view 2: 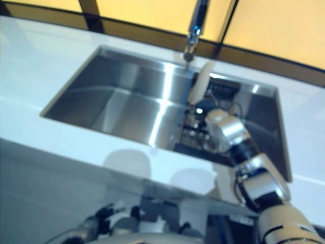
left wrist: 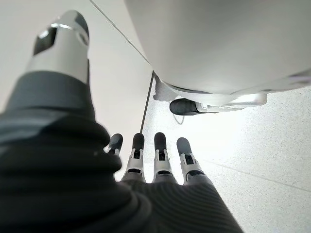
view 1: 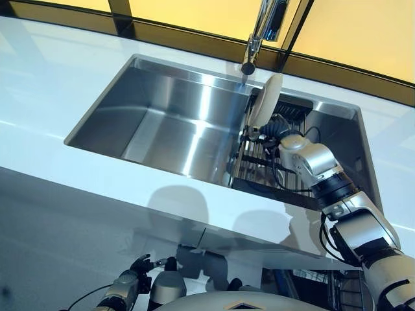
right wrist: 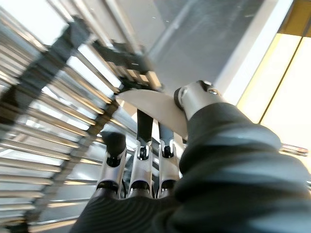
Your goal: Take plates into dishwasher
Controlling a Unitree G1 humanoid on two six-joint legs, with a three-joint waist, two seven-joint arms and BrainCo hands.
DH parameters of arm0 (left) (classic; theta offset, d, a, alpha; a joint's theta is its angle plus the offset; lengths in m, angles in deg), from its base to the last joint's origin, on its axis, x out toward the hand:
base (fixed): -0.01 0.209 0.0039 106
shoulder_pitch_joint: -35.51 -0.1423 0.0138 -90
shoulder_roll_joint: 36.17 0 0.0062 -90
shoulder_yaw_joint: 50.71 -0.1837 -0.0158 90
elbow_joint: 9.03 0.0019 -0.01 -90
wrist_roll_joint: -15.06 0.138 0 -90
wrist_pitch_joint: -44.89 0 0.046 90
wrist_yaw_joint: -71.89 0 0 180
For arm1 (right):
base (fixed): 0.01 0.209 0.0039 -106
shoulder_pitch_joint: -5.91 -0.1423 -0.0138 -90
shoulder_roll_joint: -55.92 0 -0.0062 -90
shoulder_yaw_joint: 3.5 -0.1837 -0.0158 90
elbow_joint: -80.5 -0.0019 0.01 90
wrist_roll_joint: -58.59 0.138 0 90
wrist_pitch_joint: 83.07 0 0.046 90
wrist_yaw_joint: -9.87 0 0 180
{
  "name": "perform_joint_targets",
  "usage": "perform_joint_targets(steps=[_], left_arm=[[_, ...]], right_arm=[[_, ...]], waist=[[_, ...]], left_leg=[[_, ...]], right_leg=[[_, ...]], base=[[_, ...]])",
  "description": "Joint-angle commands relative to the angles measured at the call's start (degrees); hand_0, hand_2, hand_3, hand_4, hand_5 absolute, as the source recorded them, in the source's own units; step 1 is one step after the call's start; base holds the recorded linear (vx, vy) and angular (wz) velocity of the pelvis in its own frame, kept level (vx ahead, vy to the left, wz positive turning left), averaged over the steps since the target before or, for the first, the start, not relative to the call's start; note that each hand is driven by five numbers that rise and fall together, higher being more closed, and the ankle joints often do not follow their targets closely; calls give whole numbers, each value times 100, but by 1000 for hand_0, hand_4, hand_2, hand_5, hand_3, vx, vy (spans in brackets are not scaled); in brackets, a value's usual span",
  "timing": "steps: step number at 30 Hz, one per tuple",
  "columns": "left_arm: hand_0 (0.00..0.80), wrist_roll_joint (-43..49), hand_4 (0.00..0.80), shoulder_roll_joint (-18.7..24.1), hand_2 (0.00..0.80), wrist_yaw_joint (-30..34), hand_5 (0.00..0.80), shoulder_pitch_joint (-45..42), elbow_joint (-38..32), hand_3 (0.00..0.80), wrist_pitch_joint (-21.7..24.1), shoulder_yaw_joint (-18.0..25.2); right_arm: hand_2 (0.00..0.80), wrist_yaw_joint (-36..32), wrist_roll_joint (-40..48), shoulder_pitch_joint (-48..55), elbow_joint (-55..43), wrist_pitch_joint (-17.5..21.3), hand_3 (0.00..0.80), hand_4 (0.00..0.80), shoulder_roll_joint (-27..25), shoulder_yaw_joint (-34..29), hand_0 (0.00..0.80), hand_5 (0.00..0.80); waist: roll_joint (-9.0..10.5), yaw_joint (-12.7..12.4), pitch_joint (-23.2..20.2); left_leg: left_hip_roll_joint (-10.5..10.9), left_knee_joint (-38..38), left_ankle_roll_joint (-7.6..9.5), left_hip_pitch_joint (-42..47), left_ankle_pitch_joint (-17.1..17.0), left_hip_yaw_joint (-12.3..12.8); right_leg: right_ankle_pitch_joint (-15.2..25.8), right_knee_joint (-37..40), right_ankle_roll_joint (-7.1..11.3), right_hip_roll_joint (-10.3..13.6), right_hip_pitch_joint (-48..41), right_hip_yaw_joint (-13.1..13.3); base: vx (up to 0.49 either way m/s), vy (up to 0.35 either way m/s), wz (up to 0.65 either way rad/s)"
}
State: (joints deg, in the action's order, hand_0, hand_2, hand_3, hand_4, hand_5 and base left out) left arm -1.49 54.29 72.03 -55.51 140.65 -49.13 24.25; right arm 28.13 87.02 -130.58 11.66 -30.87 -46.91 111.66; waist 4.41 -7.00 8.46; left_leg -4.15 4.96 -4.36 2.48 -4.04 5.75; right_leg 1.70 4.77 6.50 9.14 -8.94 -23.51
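**Right now: plate pinched at the sink rack**

Broadly, the white table [view 1: 58,97] spans the scene from left to right, and the steel sink [view 1: 162,123] is sunk into it, with yellow window panels along the far edge. Its large left basin takes up most of the sink. At the right end of the sink sits a dark wire dish rack [view 1: 262,172], its bars running in rows. A faucet [view 1: 259,32] stands at the far rim of the sink, its spout hanging just above the rack's far left corner.

My right arm comes in from the lower right and reaches over the near rim of the sink into the rack. My right hand [right wrist: 146,145] is closed on a pale plate [view 1: 266,100]: the thumb presses one face of it and the fingers [right wrist: 116,145] lie against the other, so the rim is pinched between them. That plate stands on edge, tilted, over the rack's left side and just below the faucet's spout. Whether its lower edge rests on the bars I cannot tell.

My left hand [left wrist: 155,160] hangs low at the near left, below the table's edge, with fingers straight and relaxed over a speckled floor [left wrist: 262,145], holding nothing.
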Motion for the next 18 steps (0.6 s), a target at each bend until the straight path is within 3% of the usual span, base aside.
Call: perform_joint_targets(steps=[1,10,18], left_arm=[[0,71,0,-47,0,3,0,156,158,0,93,-511],[0,159,0,40,0,34,0,245,117,0,23,-576],[0,365,0,96,0,123,0,292,99,0,6,-615]], right_arm=[[800,415,25,-1100,402,154,800,800,-440,-13,800,800],[800,432,185,-1379,544,188,800,800,-809,-37,800,800],[800,146,98,-1438,454,288,800,800,-1282,-124,800,800]], waist=[[54,-220,-365],[90,-103,-379],[118,145,-420]], left_leg=[[-115,-125,-3,214,380,358],[-122,-133,11,304,410,474],[-125,-159,40,391,468,637]], right_leg=[[1,-275,219,301,159,154],[36,-243,204,257,168,246],[71,-248,216,210,249,483]], base=[[0,0,0],[0,0,0],[-4,-8,-4]])
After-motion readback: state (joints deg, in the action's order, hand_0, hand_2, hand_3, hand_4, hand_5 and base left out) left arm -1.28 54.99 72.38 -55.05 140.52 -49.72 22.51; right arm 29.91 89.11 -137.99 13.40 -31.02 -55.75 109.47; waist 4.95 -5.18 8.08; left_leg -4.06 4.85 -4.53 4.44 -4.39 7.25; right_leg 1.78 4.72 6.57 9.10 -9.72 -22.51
